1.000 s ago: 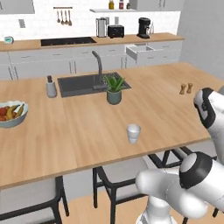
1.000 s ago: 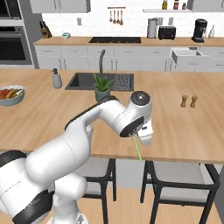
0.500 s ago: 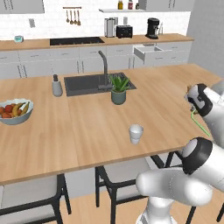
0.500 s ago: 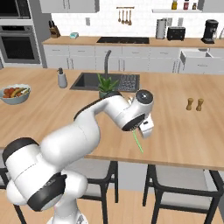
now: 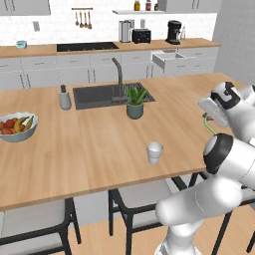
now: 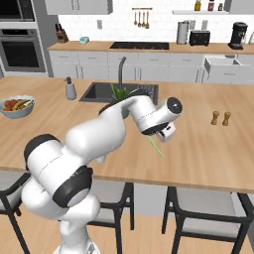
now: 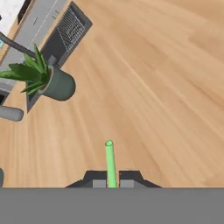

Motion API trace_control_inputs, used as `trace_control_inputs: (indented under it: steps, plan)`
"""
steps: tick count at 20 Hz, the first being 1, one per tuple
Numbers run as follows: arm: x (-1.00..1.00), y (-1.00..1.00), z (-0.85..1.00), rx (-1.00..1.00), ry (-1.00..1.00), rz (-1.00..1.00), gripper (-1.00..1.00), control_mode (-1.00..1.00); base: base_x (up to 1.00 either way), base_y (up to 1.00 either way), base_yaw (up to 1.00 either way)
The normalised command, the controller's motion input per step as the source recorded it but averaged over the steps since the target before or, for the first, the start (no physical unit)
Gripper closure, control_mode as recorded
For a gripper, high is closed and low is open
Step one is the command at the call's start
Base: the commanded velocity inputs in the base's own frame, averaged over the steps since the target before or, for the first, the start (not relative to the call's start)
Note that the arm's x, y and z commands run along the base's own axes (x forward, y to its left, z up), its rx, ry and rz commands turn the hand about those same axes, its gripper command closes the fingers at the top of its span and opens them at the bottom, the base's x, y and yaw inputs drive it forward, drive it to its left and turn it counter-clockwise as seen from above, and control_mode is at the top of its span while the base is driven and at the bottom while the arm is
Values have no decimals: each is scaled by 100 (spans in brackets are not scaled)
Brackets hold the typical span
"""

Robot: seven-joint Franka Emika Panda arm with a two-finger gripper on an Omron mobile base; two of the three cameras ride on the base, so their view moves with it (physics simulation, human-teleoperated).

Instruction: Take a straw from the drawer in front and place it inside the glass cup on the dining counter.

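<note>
Claw fingers are squeezed tight on the straw, a thin green stick held above the smooth, light-wood dining counter. It should be carried over the small, see-through glass cup, held straight up, then lowered slowly into the round top.
</note>
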Motion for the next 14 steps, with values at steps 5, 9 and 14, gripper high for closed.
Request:
trace_control_inputs:
  steps: [5,9,14]
  plan:
    - [10,70,13,0,0,17,100,-100,0,0,0]
    - [0,66,12,0,-1,16,100,-100,0,0,0]
    - [0,56,1,0,-10,23,100,-100,0,0,0]
